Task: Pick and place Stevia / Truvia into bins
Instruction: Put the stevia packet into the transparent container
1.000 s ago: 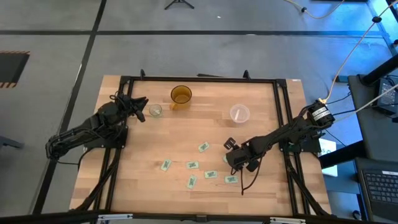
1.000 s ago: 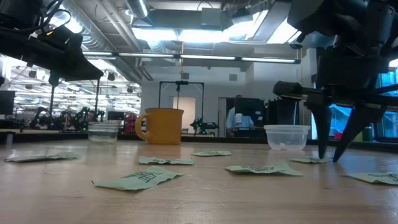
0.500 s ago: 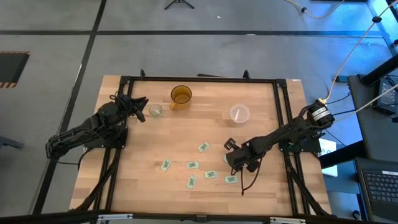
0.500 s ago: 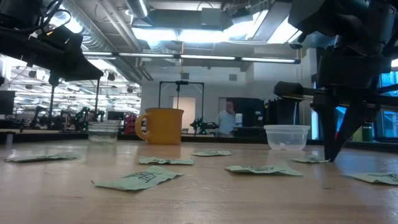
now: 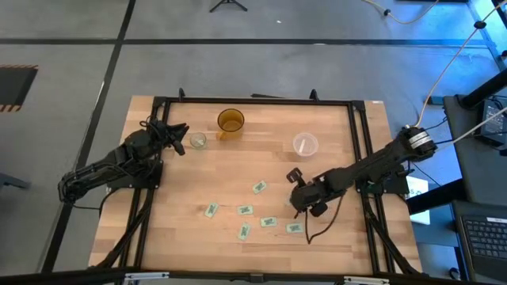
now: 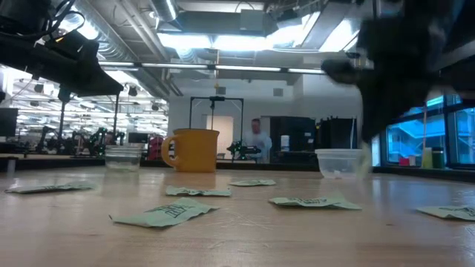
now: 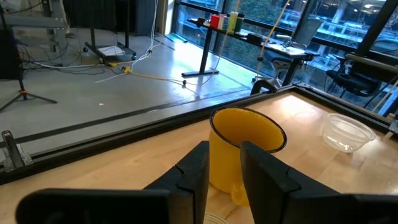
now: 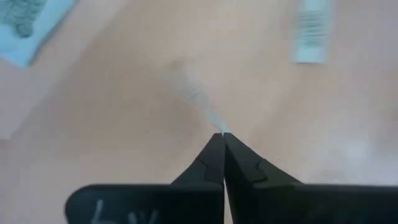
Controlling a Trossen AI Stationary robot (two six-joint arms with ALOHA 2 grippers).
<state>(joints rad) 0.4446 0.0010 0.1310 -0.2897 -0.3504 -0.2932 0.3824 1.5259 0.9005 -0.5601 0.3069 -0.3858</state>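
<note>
Several white-and-green Stevia packets (image 5: 245, 210) lie flat on the near half of the wooden table. My right gripper (image 5: 298, 199) hovers above them, shut on one packet (image 8: 200, 102), which shows edge-on as a thin pale streak. In the low view this gripper (image 6: 375, 111) is a dark blur above the table. The wide translucent cup (image 5: 305, 145) stands farther back, and the small glass cup (image 5: 197, 141) is at far left. My left gripper (image 5: 179, 139) waits beside the glass cup, its fingers (image 7: 199, 174) a little apart. My right gripper pinches one Stevia packet by an edge (image 8: 217, 127) between its two shut fingertips, coming from above and pointing down. The packet sticks out beyond the tips, lifted clear of the table. How far back it reaches between the fingers does not show.
An amber cup (image 5: 230, 121) with a handle stands at the far edge between the two clear cups. A black frame (image 5: 253, 101) runs around the table. A person (image 6: 257, 137) stands in the room behind. Bare wood lies between the packets and the cups.
My right gripper shut its fingers on a packet lying on the table, then rose and moved slightly toward the far edge. That packet has left the table surface. The left arm kept still.
</note>
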